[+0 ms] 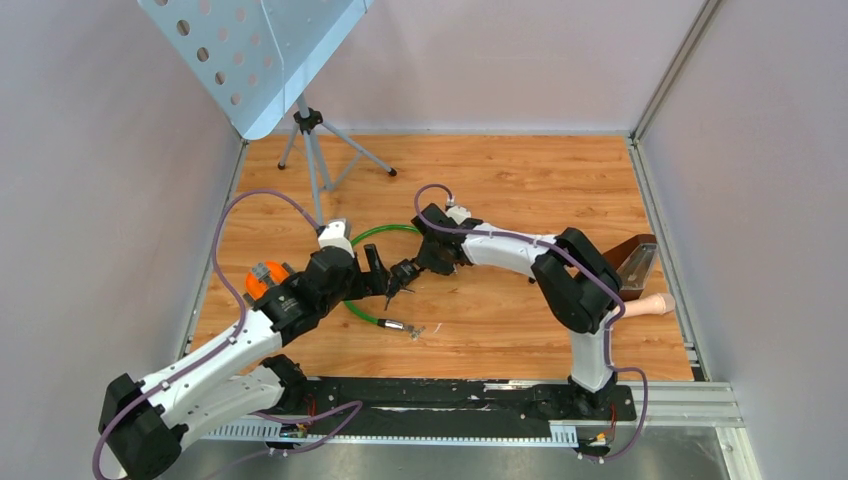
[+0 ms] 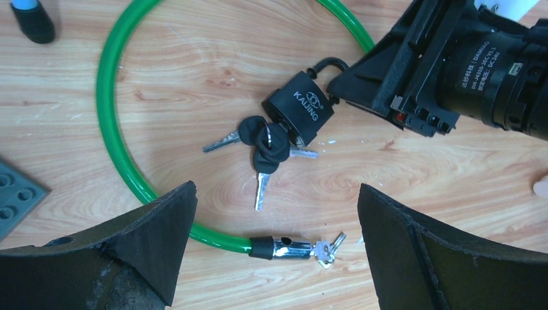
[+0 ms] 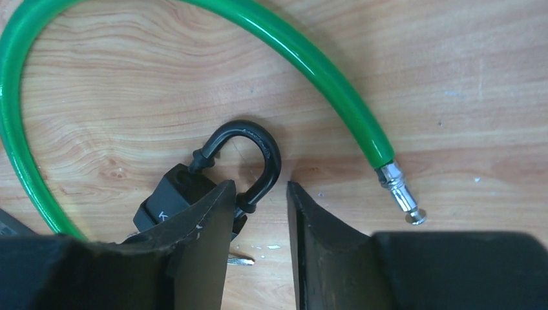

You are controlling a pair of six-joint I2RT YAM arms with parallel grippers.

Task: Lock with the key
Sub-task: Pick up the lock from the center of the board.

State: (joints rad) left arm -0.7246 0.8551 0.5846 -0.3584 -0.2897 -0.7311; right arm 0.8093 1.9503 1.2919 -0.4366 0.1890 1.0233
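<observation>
Straddling the shackle (image 3: 255,132) of the padlock (image 3: 169,199), your right pincer (image 3: 258,188) stands slightly spread. Your left pincer (image 2: 276,191) hangs wide apart above the keys (image 2: 265,143) on the bench (image 2: 452,200).

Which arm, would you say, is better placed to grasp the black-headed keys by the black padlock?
Left: the left gripper, open, frames the black-headed keys, while the right gripper straddles the shackle of the black padlock.
</observation>
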